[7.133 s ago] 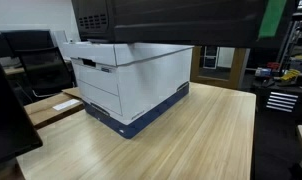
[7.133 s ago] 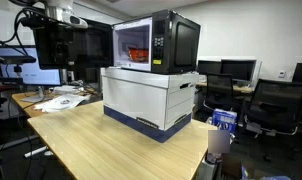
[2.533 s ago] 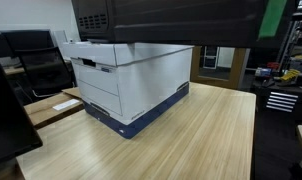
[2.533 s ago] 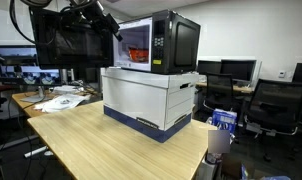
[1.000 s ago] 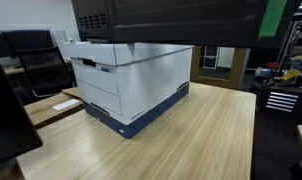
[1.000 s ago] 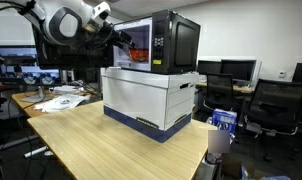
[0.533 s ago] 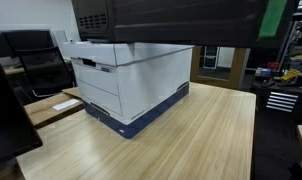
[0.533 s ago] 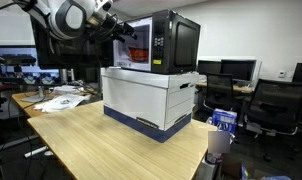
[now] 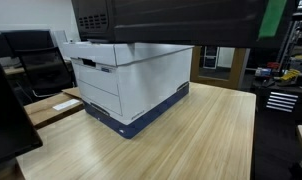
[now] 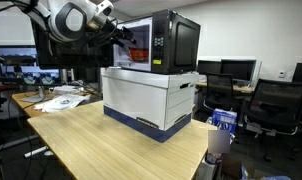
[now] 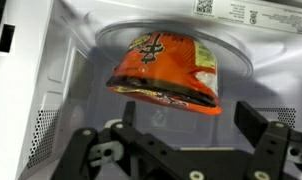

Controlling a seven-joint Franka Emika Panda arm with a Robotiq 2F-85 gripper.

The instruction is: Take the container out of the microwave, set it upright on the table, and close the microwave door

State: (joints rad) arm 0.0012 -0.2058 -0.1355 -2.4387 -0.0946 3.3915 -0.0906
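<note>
Office desks and monitors fill the background, and in both exterior views a light wood worktop [image 10: 101,150] spreads across the front. At the left we see the arm [image 10: 69,20] stretched rightward, its gripper [image 10: 118,33] at the open mouth of the microwave [image 10: 176,42]. The microwave sits on a white-and-blue box [image 10: 151,95]. In the wrist view we see the fingers [image 11: 86,150] spread wide apart, clamped on nothing. The container [image 11: 166,70] lies tilted inside the lit cavity just beyond them, printed top toward the camera, untouched. Black office chairs [image 10: 276,100] stand at the far right.
</note>
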